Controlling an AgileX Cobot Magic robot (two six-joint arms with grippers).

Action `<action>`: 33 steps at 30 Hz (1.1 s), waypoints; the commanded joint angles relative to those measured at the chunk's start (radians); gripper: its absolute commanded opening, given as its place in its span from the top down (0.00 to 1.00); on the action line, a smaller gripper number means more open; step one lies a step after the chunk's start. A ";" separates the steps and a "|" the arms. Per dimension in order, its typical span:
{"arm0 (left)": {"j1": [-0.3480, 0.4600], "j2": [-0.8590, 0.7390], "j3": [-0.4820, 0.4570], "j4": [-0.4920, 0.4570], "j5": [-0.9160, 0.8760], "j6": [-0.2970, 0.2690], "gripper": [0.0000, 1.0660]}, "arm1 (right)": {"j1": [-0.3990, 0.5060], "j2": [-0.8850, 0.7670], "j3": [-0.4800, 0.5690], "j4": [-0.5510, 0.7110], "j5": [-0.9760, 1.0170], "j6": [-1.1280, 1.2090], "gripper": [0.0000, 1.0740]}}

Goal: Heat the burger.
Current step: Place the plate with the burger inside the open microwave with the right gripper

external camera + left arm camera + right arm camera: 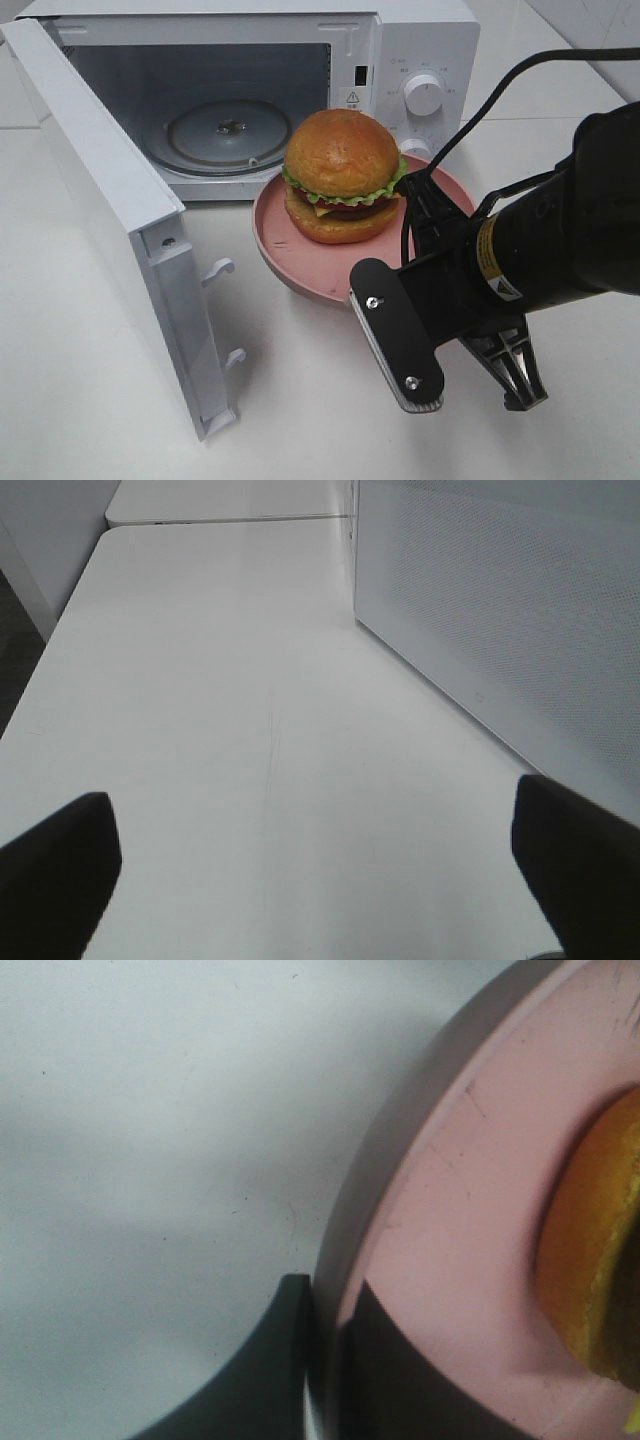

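We record the microwave [430, 45] at the back of the bench [80, 400]. Its door [100, 200] stands open at the microwave's left, reaching forward. The turntable [215, 135] lies inside the microwave. The plate [285, 250] is just before the microwave's opening and carries the burger [342, 175]. The right end effector [328, 1292] straddles the plate's rim, before the microwave's control side.

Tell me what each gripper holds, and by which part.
The right gripper grips the round pink plate by its rim; the left gripper holds nothing.
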 commanded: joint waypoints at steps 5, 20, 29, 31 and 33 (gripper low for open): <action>-0.002 -0.022 0.003 -0.004 -0.014 -0.002 0.06 | -0.092 -0.007 -0.005 0.183 -0.071 -0.335 1.00; -0.002 -0.022 0.003 -0.004 -0.014 -0.002 0.06 | -0.237 -0.007 -0.006 0.647 -0.101 -0.916 1.00; -0.002 -0.022 0.003 -0.004 -0.014 -0.002 0.06 | -0.252 -0.007 -0.007 0.721 -0.125 -1.021 1.00; -0.002 -0.022 0.003 -0.004 -0.014 -0.002 0.06 | -0.252 -0.007 -0.008 0.721 -0.126 -1.021 1.00; -0.002 -0.022 0.003 -0.004 -0.014 -0.002 0.06 | -0.252 -0.007 -0.011 0.721 -0.123 -1.021 1.00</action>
